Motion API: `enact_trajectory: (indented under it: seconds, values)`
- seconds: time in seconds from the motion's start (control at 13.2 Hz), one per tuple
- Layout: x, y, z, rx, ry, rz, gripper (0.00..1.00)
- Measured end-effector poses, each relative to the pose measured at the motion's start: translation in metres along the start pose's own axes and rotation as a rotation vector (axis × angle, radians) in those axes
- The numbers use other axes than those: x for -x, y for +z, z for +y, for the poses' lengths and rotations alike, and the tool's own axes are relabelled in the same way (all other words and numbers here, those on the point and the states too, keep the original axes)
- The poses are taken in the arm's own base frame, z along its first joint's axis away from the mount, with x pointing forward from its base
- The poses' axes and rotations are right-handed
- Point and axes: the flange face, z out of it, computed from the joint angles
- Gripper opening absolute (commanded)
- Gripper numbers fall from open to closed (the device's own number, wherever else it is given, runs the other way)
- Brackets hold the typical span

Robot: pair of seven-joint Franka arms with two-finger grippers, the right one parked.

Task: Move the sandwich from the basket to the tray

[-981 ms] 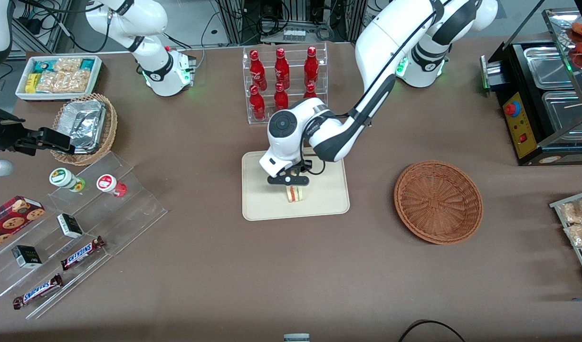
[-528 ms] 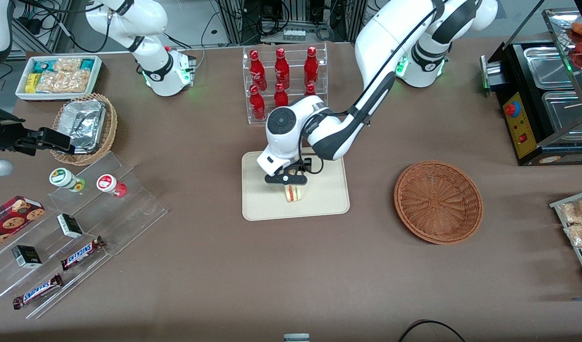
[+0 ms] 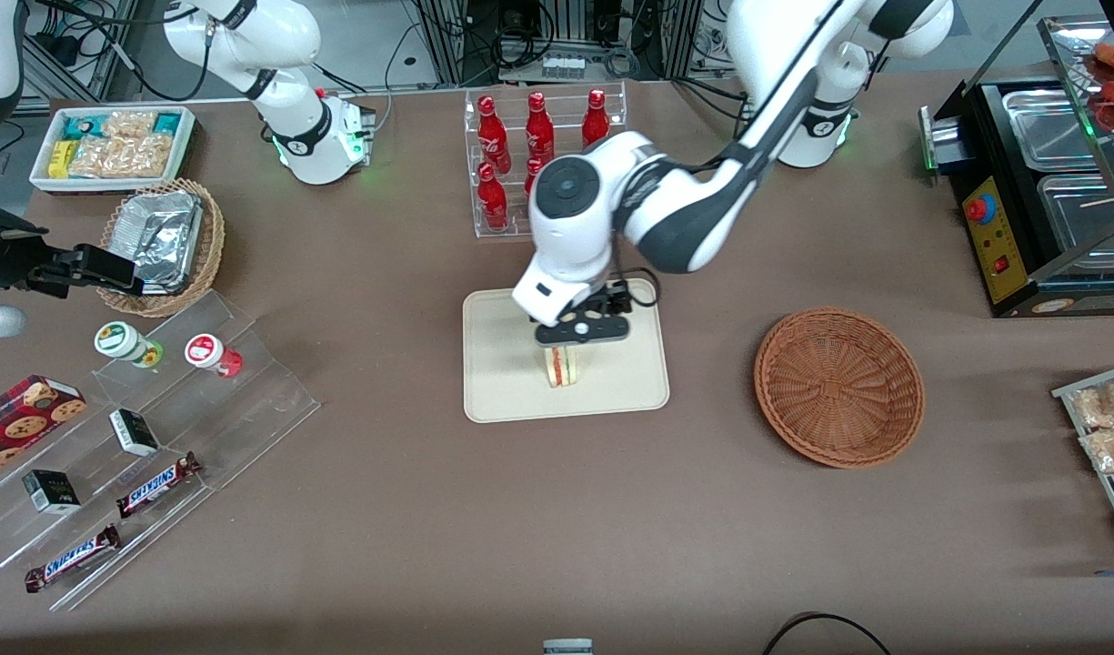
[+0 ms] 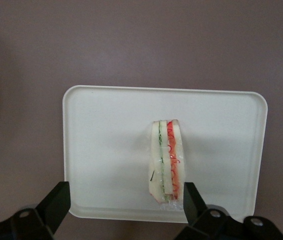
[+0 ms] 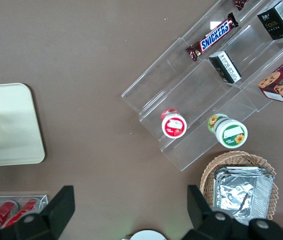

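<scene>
Now that the tool (image 3: 582, 347) has risen, open and empty, the sandwich (image 3: 564, 367) stands released on the tray (image 3: 493, 391): task essentially done.

- Front view: you look steeply down over the whole table, tray (image 3: 502, 391) central.
- Left wrist view: you look straight down, close, onto the same tray (image 4: 106, 150), gripper (image 4: 126, 212) framing the sandwich (image 4: 165, 160).
- Right wrist view: downward; shares the tray's corner (image 5: 16, 130).

Gripper (image 3: 582, 344) above sandwich (image 3: 564, 366), fingers spread clear of it. Bare tray (image 3: 502, 382) around; bottle rack (image 3: 543, 155) farther from camera.
</scene>
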Motion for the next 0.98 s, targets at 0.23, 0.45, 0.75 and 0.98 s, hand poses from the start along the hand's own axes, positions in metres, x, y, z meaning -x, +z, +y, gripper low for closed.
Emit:
enact_trajectory:
  seconds: [0.23,0.45,0.75,0.98]
  values:
    - [-0.024,-0.055,-0.055,-0.04,-0.069,-0.006,0.99]
    - [-0.041,-0.097,-0.111,-0.083,-0.052,-0.019,0.99]
    - [-0.065,-0.137,-0.182,-0.055,-0.018,-0.043,0.99]
    - [-0.071,-0.151,-0.215,-0.039,0.01,-0.054,0.99]
